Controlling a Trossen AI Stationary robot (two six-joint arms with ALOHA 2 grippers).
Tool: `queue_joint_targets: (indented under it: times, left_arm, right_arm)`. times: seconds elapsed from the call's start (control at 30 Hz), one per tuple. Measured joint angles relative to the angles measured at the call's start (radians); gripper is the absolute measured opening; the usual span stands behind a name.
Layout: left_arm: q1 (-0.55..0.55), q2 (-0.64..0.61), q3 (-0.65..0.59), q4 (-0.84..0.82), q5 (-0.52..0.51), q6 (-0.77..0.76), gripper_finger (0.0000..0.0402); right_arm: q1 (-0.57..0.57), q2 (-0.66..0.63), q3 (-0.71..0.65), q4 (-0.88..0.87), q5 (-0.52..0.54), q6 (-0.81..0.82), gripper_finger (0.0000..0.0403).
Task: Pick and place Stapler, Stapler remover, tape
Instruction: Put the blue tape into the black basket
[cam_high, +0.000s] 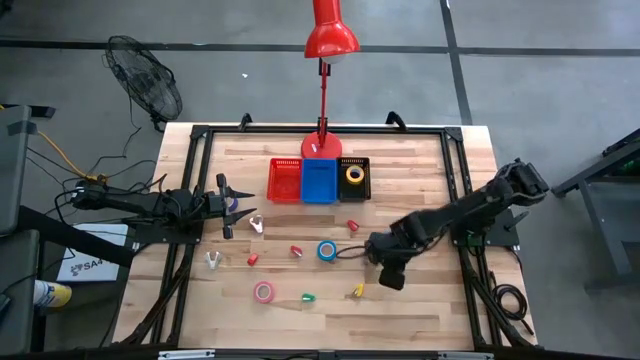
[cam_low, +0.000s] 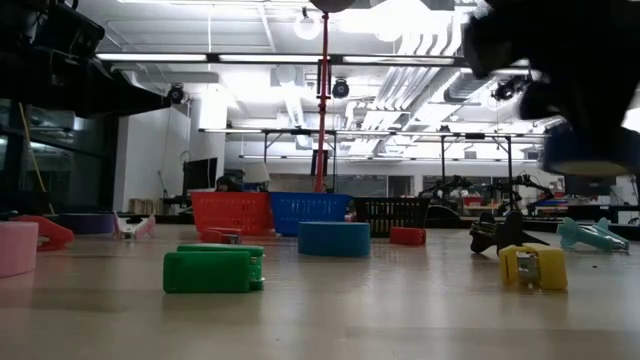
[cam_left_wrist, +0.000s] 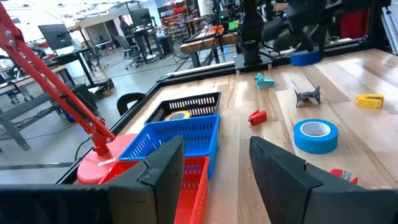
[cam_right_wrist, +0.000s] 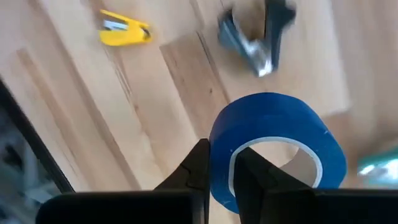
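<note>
Tabletop scene, ordered from the front edge to the back. Nearest the front lie a green block (cam_low: 213, 270), a small yellow stapler (cam_high: 358, 290) and a pink-red roll of tape (cam_high: 263, 292), each flat on the wooden table (cam_high: 420, 320) and apart from the others. Just behind them on the right side, the right gripper (cam_right_wrist: 219, 155) is raised off the table. Its two fingers are pinched nearly together on the wall of a blue tape roll (cam_right_wrist: 292, 124), one finger inside the ring and one outside, so the roll hangs clear of the boards. Beneath it in the right wrist view are the yellow stapler and a dark staple remover (cam_right_wrist: 255, 37). A second blue tape roll (cam_high: 327, 250) rests flat near the table's middle, with small red pieces (cam_high: 296, 250) beside it. At the left side the left gripper (cam_high: 228, 205) hovers with its fingers about half spread and nothing between them. Farther back stand three bins in a touching row: a red bin (cam_high: 285, 180), a blue bin (cam_high: 320, 180) and a black bin (cam_high: 363, 188). The black bin holds a yellow roll (cam_high: 354, 174). Behind the row rises a red desk lamp (cam_high: 328, 40).
</note>
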Motion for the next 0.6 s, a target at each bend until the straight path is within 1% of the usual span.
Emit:
queue_joint_targets:
  times: [0.13, 0.27, 0.43, 0.6]
  left_arm:
    - [0.000, 0.000, 0.000, 0.000, 0.000, 0.000, 0.0179]
    - [0.000, 0.000, 0.000, 0.000, 0.000, 0.000, 0.0179]
    - [0.000, 0.000, 0.000, 0.000, 0.000, 0.000, 0.0179]
    - [0.000, 0.000, 0.000, 0.000, 0.000, 0.000, 0.0179]
  right_arm:
    - [-0.087, 0.000, 0.059, -0.063, 0.029, -0.248, 0.0031]
    - [-0.186, 0.000, 0.093, -0.086, 0.056, -0.442, 0.0031]
    - [-0.307, 0.000, 0.102, -0.071, 0.062, -0.702, 0.0031]
    - [-0.395, 0.000, 0.102, -0.014, 0.086, -0.914, 0.0031]
